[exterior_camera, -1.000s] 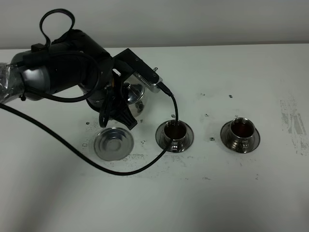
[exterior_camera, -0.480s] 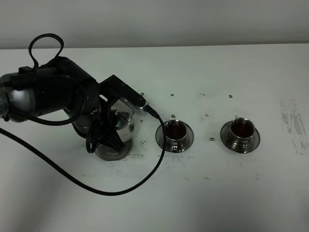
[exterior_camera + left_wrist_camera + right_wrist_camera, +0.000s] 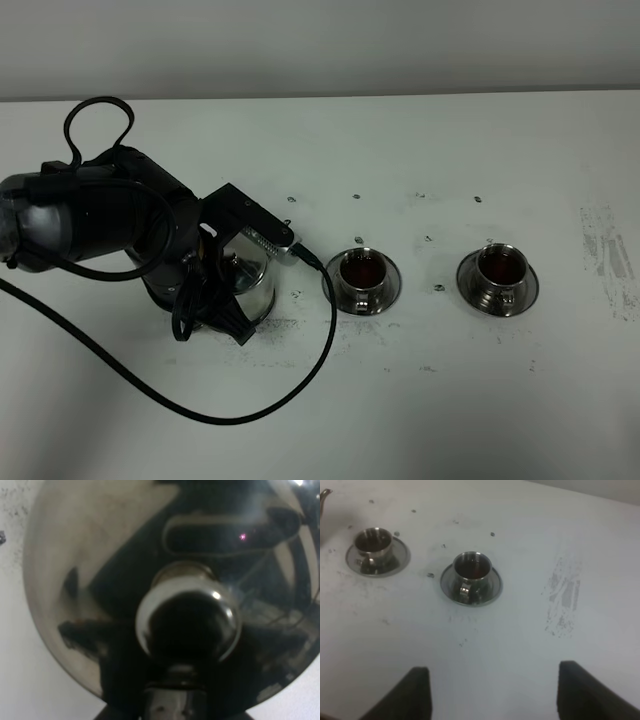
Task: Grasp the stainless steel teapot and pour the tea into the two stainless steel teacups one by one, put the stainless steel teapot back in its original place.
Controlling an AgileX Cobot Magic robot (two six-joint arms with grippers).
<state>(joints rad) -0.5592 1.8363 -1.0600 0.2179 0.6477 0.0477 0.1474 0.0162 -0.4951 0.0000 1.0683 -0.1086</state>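
Observation:
The stainless steel teapot (image 3: pixel 247 280) stands upright at the left of the table. My left gripper (image 3: pixel 218 305) is shut on its handle side, and the arm hides much of the pot. The left wrist view is filled by the teapot (image 3: pixel 100 580) lid and its knob (image 3: pixel 187 620). The original place is hidden under the pot and arm. The two stainless steel teacups (image 3: pixel 362 275) (image 3: pixel 498 272) sit on their saucers to the right, with dark tea in them. My right gripper (image 3: pixel 495 695) is open above bare table, nearer than the teacups (image 3: pixel 372 542) (image 3: pixel 471 570).
A black cable (image 3: pixel 250 405) loops over the table in front of the left arm and up to the wrist camera. Dark specks and a grey smudge (image 3: pixel 605 250) mark the white table (image 3: pixel 450 400). The spout tip (image 3: pixel 324 494) shows in the right wrist view.
The left arm has carried the teapot from behind the bare saucer to over it and lowered it. The saucer is now covered. The cups have not moved.

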